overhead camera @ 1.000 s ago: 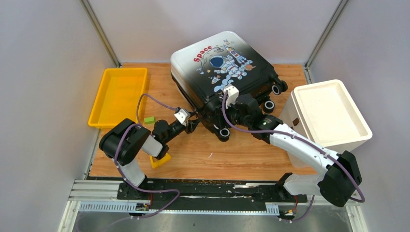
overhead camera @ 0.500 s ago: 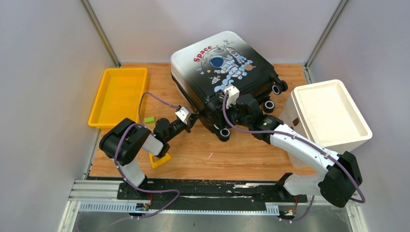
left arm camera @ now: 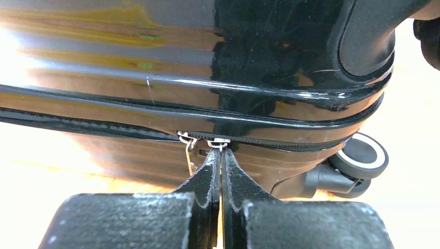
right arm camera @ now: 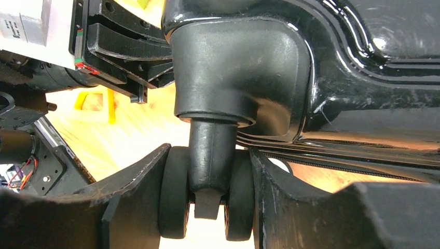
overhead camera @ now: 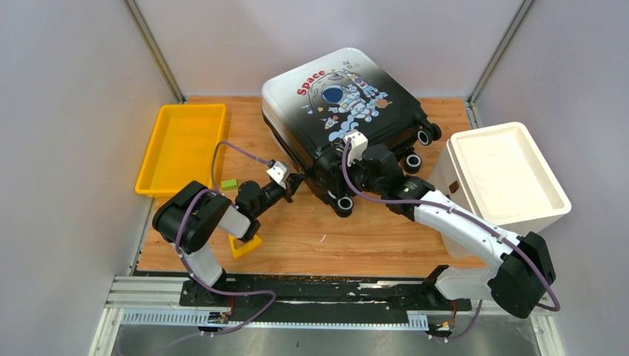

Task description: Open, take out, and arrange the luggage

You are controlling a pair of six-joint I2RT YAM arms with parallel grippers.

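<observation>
The luggage (overhead camera: 334, 96) lies shut at the back middle of the table, astronaut print facing up and its black wheels to the right. My left gripper (overhead camera: 297, 180) is at its near-left edge. In the left wrist view this gripper (left arm camera: 221, 151) is shut on a silver zipper pull (left arm camera: 220, 142) on the zipper line. A second pull (left arm camera: 187, 143) hangs free just to its left. My right gripper (overhead camera: 350, 180) is at the near corner. In the right wrist view it (right arm camera: 208, 151) is shut on a twin black wheel (right arm camera: 174, 192), with one finger on each outer side.
A yellow tray (overhead camera: 182, 144) stands at the back left, with a small green block (overhead camera: 228, 183) beside it. A yellow piece (overhead camera: 245, 247) lies under the left arm. A white bin (overhead camera: 508, 174) stands at the right. Grey walls close in the table on both sides.
My left gripper has shut on the zipper pull and shifted slightly toward the luggage. The right arm and the luggage have not moved.
</observation>
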